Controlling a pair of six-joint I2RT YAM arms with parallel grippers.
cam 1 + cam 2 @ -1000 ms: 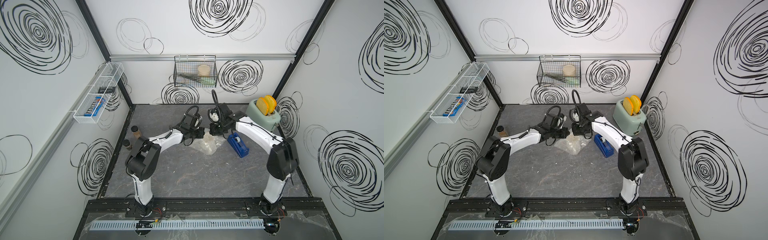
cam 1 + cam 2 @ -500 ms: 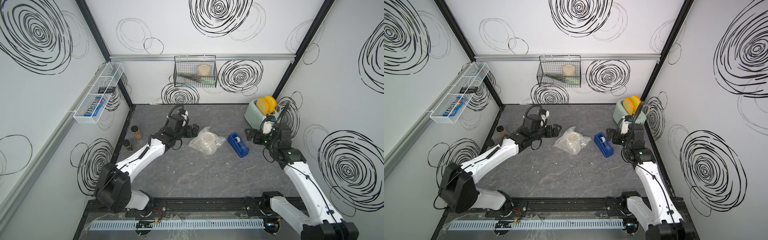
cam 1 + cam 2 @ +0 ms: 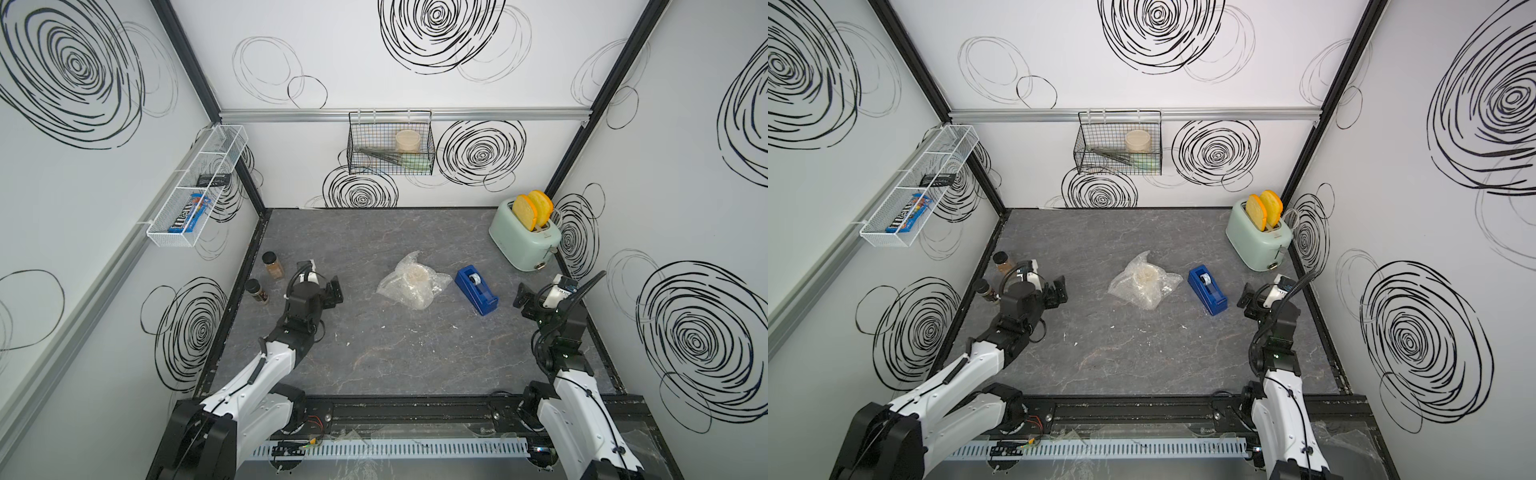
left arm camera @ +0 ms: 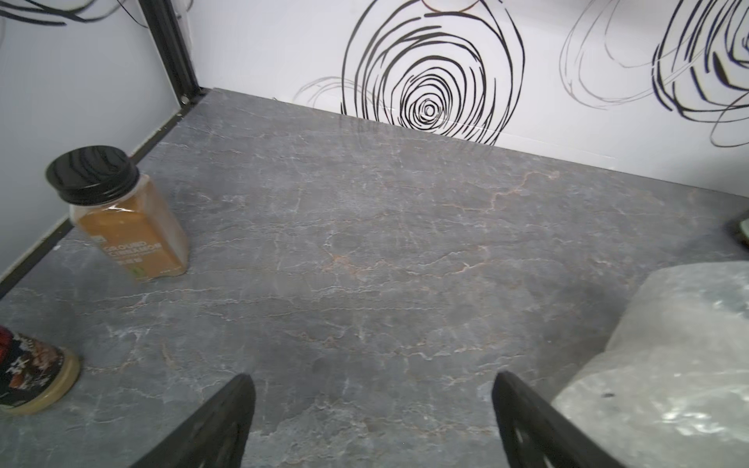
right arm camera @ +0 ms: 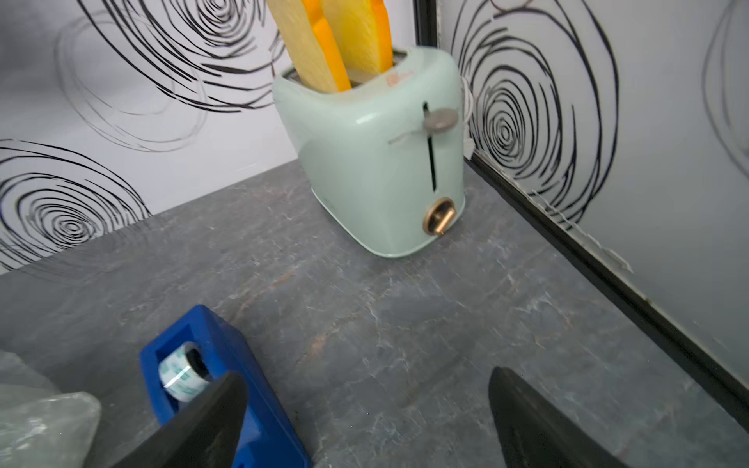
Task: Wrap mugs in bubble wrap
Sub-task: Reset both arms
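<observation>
The mug (image 3: pixel 417 275) (image 3: pixel 1145 276) sits mid-table, its cream rim showing through the clear bubble wrap (image 3: pixel 399 287) (image 3: pixel 1129 289) crumpled around it. Nothing touches the bundle. My left gripper (image 3: pixel 335 291) (image 3: pixel 1061 291) hovers well to the bundle's left, open and empty. In the left wrist view its fingers (image 4: pixel 372 377) are spread over bare table, with the bubble wrap (image 4: pixel 668 364) at the frame's edge. My right gripper (image 3: pixel 523 301) (image 3: pixel 1246 301) is open and empty near the right wall. In the right wrist view it (image 5: pixel 364 372) is spread wide beside the tape dispenser.
A blue tape dispenser (image 3: pixel 476 289) (image 5: pixel 227 389) lies between the bundle and my right gripper. A mint toaster (image 3: pixel 524 239) (image 5: pixel 377 162) stands at the back right. Two spice jars (image 3: pixel 273 264) (image 3: pixel 255 290) stand by the left wall. A wire basket (image 3: pixel 390 145) and a white shelf (image 3: pixel 195 187) hang on the walls.
Both grippers were at the bundle a second ago. They have let go, opened wide and drawn back, the left arm to the left and the right arm to the right.
</observation>
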